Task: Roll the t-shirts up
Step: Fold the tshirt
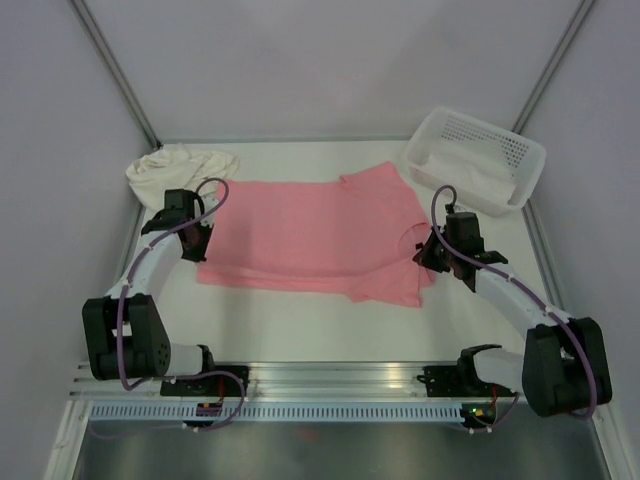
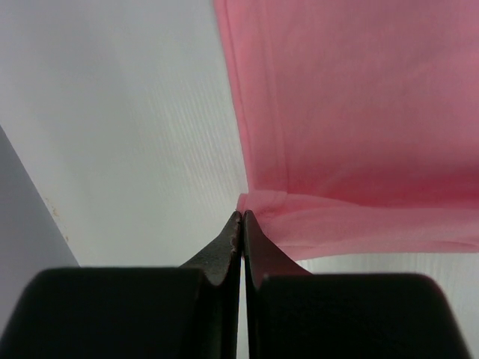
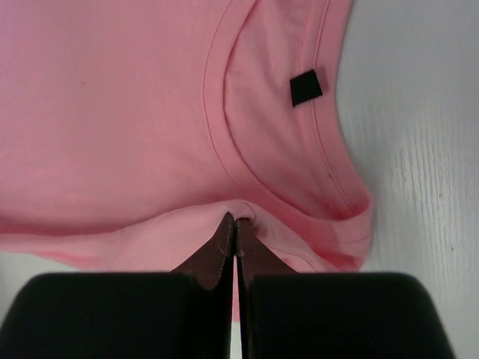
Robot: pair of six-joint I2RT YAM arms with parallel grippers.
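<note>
The salmon pink t-shirt [image 1: 310, 235] lies spread flat mid-table [image 1: 330, 335] with only a narrow fold along its near edge, so I judge the rolling barely begun. The left gripper [image 2: 242, 218] is clenched on its hem corner and the right gripper [image 3: 235, 221] on fabric beside the collar, while the cream t-shirt [image 1: 180, 165] sits crumpled at the far left corner, not yet rolled

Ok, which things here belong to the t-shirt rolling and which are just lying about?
Part of the job: pink t-shirt, spread flat, pinched at its edges by the left gripper and right gripper; cream t-shirt, bunched at the far left corner.
Lying about: white basket at far right; white cloth inside it, kind unclear.
</note>
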